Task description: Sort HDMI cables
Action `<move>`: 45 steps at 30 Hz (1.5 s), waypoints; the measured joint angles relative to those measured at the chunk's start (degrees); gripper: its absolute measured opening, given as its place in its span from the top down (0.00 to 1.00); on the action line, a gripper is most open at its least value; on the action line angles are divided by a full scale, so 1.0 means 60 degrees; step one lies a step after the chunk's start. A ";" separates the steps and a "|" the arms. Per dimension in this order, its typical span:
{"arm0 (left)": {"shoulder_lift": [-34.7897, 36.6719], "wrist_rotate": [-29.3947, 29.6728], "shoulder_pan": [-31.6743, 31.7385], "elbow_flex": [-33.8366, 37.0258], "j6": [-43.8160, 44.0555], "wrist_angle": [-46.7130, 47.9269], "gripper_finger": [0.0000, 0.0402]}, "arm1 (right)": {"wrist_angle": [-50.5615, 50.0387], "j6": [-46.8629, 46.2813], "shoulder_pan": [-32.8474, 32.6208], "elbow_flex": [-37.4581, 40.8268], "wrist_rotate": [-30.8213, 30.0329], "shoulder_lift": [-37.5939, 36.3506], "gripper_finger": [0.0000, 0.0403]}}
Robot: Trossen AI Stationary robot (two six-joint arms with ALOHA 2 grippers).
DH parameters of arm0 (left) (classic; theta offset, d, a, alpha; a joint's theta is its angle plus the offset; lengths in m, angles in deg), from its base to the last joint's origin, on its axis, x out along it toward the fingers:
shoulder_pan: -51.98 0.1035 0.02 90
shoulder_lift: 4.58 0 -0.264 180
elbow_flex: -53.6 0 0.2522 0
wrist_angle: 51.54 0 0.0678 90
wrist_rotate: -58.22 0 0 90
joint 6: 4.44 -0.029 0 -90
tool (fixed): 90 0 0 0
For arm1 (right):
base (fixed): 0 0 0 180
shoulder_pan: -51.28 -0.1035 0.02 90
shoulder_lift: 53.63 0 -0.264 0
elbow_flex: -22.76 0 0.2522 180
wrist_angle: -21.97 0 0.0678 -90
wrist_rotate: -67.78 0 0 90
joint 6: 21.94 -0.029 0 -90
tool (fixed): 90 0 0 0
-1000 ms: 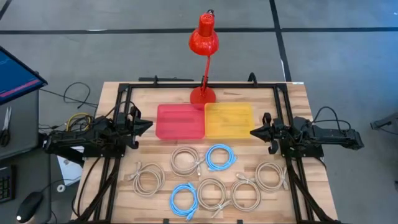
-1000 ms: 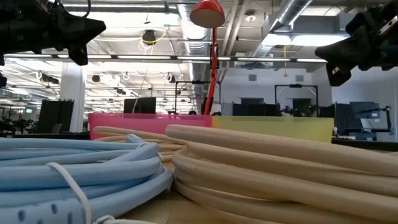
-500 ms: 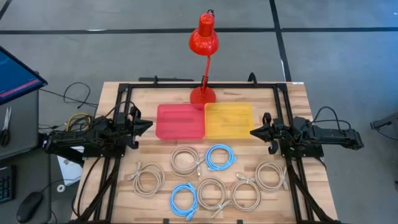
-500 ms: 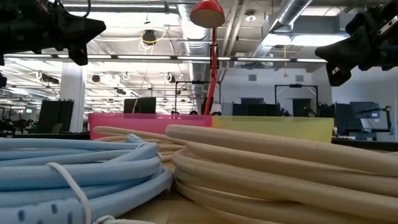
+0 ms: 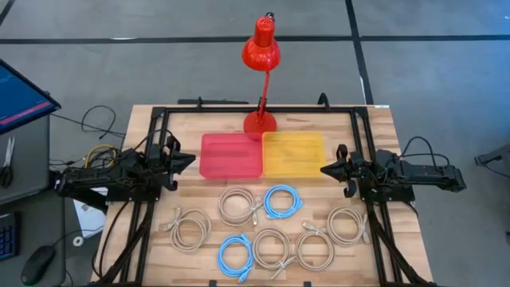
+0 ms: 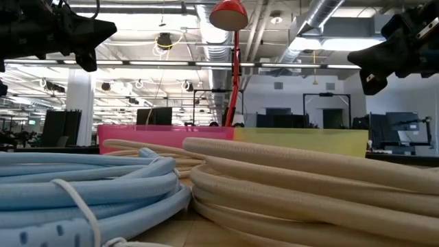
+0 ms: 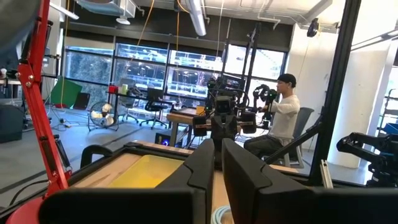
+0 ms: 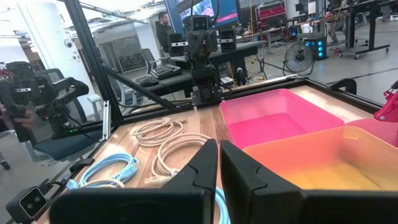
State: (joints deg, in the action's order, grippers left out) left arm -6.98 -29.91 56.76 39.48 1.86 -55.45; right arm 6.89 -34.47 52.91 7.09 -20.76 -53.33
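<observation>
Seven HDMI cable coils lie flat on the near half of the wooden table. Five are beige (image 5: 190,227) (image 5: 237,206) (image 5: 271,247) (image 5: 315,249) (image 5: 347,225) and two are light blue (image 5: 282,201) (image 5: 236,255). A pink tray (image 5: 231,155) and a yellow tray (image 5: 294,153) sit side by side beyond them. My left gripper (image 5: 191,160) hovers shut at the pink tray's left side. My right gripper (image 5: 323,169) hovers shut at the yellow tray's right side. Both hang above the table (image 6: 89,31) (image 6: 370,68), touching nothing. The right wrist view shows beige coils (image 8: 166,144) and a blue one (image 8: 112,171).
A red desk lamp (image 5: 260,48) stands with its base (image 5: 260,122) just behind the trays, its stem reaching toward the far edge. Black frame rails (image 5: 151,159) (image 5: 368,151) run along the table's left and right sides. People show in the room beyond (image 7: 287,112) (image 8: 163,25).
</observation>
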 joint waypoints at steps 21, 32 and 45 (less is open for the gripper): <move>0.0000 -0.0004 0.0000 0.0000 0.0072 -0.0092 0.92 | 0.0011 -0.0323 0.0000 0.0000 -0.0001 0.0002 0.97; -0.0093 0.0628 0.0000 -0.0188 0.1999 -0.0217 0.96 | 0.0391 -0.2889 0.0193 -0.0712 -0.0310 0.0030 0.99; -0.4718 0.0757 0.0000 -0.3240 0.1707 0.0086 0.98 | -0.1571 -0.2911 0.0160 -0.3741 -0.1250 0.2629 1.00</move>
State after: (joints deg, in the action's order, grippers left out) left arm -35.28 -25.37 56.76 20.04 12.11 -54.93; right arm -2.54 -51.94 53.87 -15.36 -28.27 -37.56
